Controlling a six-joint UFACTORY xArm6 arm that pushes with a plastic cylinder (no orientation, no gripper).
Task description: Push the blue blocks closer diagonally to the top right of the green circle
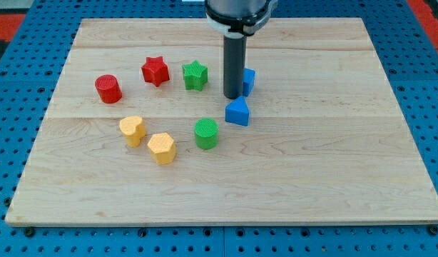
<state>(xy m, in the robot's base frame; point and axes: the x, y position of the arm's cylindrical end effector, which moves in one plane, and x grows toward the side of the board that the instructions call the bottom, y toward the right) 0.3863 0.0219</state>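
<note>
On the pale, grained wooden board (pixel 333 157), my tip (pixel 232 96) rests at the end of a smooth dark rod, touching the left face of a partly hidden blue block (pixel 249 80) whose shape I cannot make out; it has no fingers and holds nothing. Just nearer sits a blue triangular block (pixel 237 112), and the ribbed green circle (pixel 206 133) lies to its near left; further left are a green star (pixel 195 75), a red star (pixel 155 71), a red cylinder (pixel 108 88), a yellow heart-like block (pixel 133 130) and a yellow hexagonal block (pixel 162 148).
</note>
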